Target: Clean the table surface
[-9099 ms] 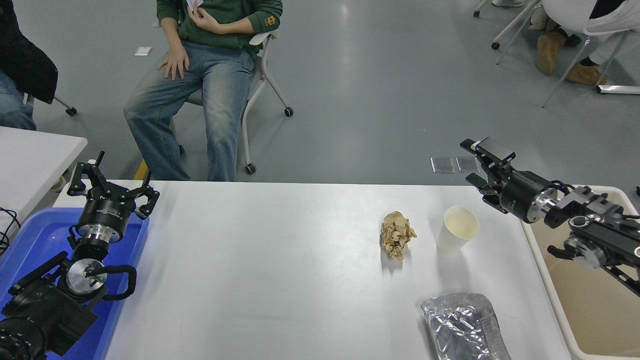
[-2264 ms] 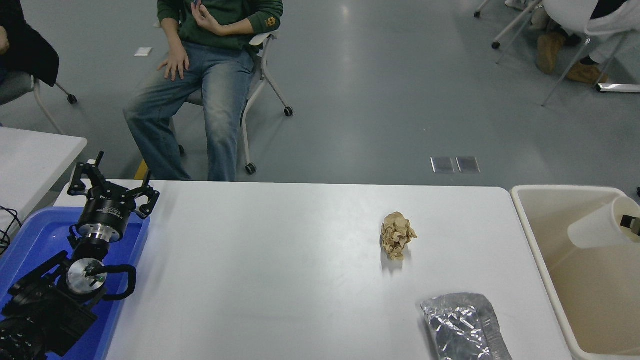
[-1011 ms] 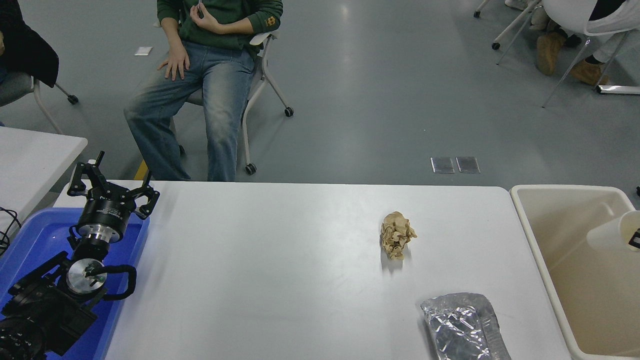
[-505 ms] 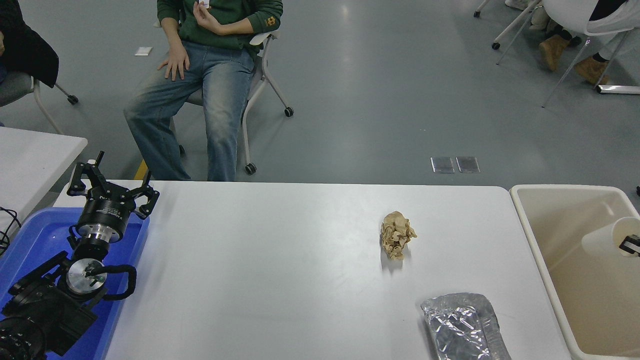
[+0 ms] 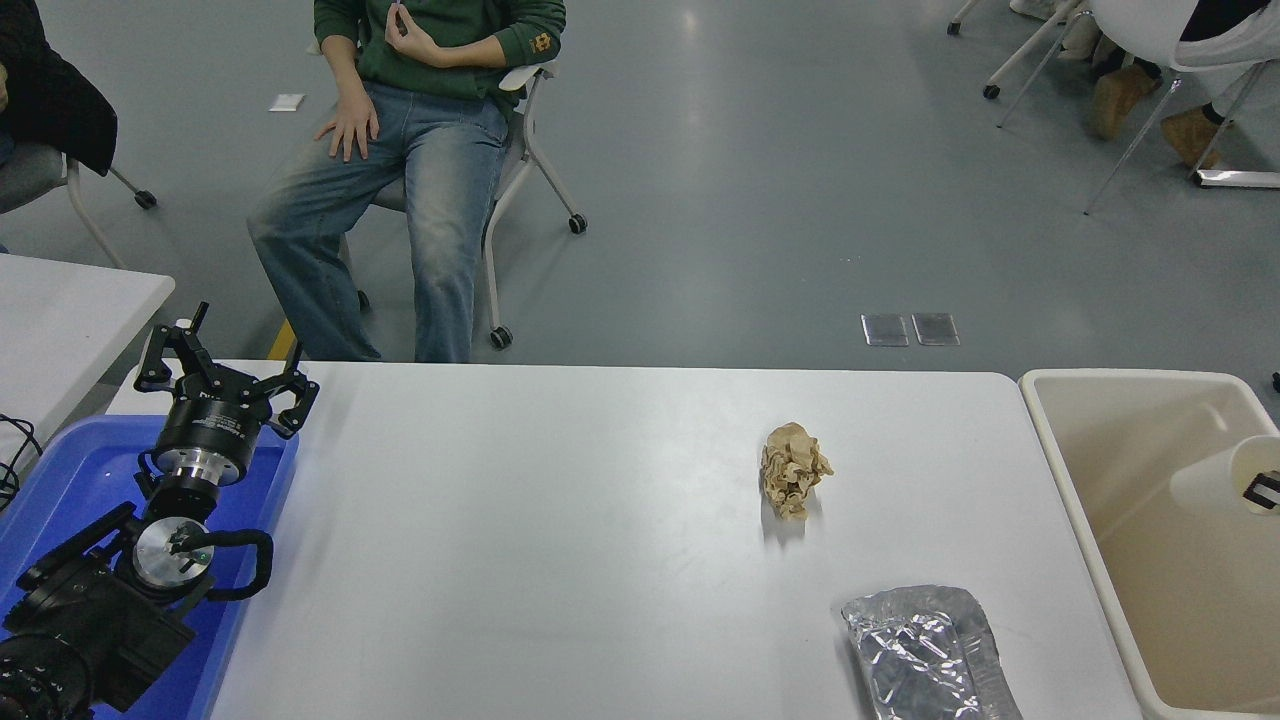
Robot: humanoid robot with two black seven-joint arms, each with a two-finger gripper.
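Note:
The table surface is a wide white top. On it lie a crumpled brown paper wad right of centre and a silver foil bag at the near edge. A white paper cup hangs tilted on its side over the beige bin at the right. Only a black fingertip of my right gripper shows, clamped on the cup's rim at the picture's edge. My left gripper is parked open at the lower left.
A blue tray lies under the left arm. A smaller white table stands at the far left. A person sits on a wheeled chair beyond the far edge, and more chairs stand at the top right.
The cup, taken from the table since the earliest frame, has sunk lower over the bin over the last two seconds and barely shifts in the last half second. The left arm has not moved.

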